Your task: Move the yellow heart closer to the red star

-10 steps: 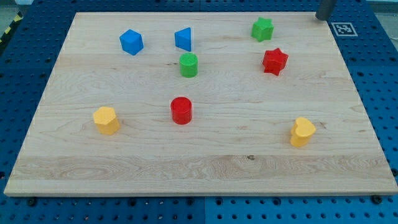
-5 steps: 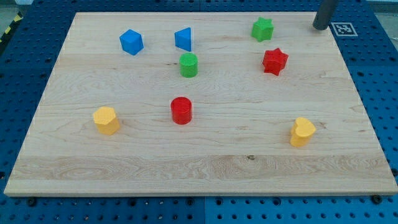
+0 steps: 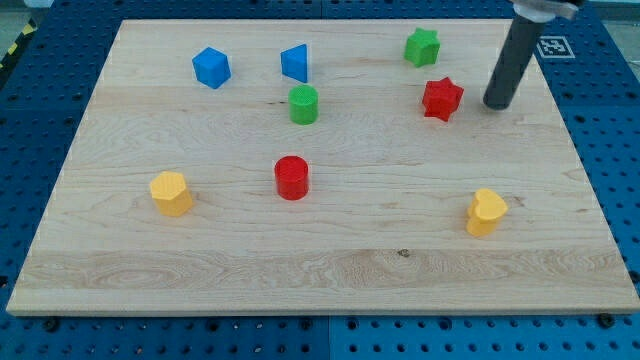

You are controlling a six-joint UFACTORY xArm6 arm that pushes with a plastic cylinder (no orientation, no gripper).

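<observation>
the arm above the rod (image 3: 512,55) is cut off by the view's top edge, so its upper part is not shown. the board's (image 3: 320,270) lower right corner reaches the view's side edge. the marker (image 3: 553,46) beside the rod is partly hidden.

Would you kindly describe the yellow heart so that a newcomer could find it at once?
Start at the wooden board and go to its lower corner on the view's right. The yellow heart stands alone there, well below the red star and my tip. The other yellow block, on the view's left, lacks its notched top.
</observation>
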